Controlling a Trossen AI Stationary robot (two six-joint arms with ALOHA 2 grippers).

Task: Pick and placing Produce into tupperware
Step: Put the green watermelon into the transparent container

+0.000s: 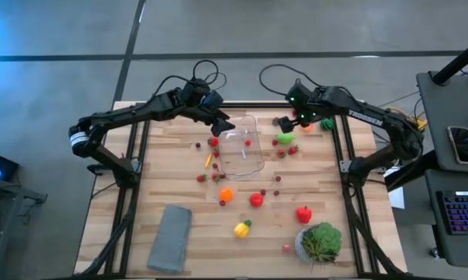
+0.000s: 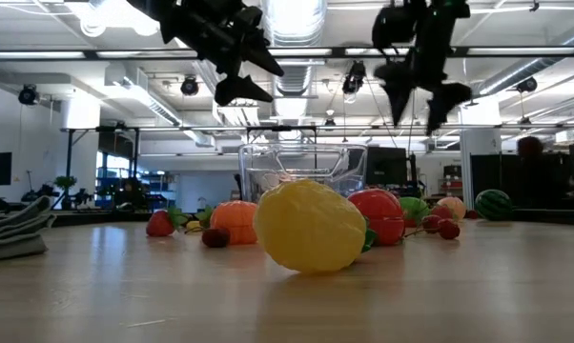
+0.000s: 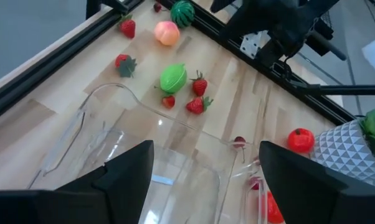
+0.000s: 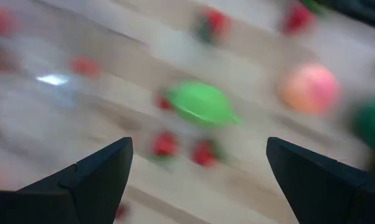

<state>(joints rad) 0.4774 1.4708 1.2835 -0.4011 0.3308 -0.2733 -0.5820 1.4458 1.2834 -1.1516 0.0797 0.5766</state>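
The clear tupperware (image 1: 246, 152) stands on the table's far middle, also in the low view (image 2: 301, 167). My left gripper (image 1: 222, 124) hangs open over its far left corner (image 3: 113, 143), touching nothing. My right gripper (image 1: 283, 123) hangs open and empty above the table, right of the tupperware, over a green produce piece (image 4: 200, 102) that lies on the wood (image 1: 284, 138). Around it lie small red strawberries (image 3: 199, 84), a pink peach (image 3: 167, 32) and a small watermelon (image 3: 182, 11). Both grippers show high above the table in the low view: left (image 2: 244, 76), right (image 2: 420, 95).
More produce lies nearer: an orange piece (image 1: 226, 194), a red tomato (image 1: 256, 199), a red pepper (image 1: 303, 214), a yellow pepper (image 1: 242, 228). A folded grey cloth (image 1: 170, 237) lies near left. A potted green plant (image 1: 319, 243) stands near right.
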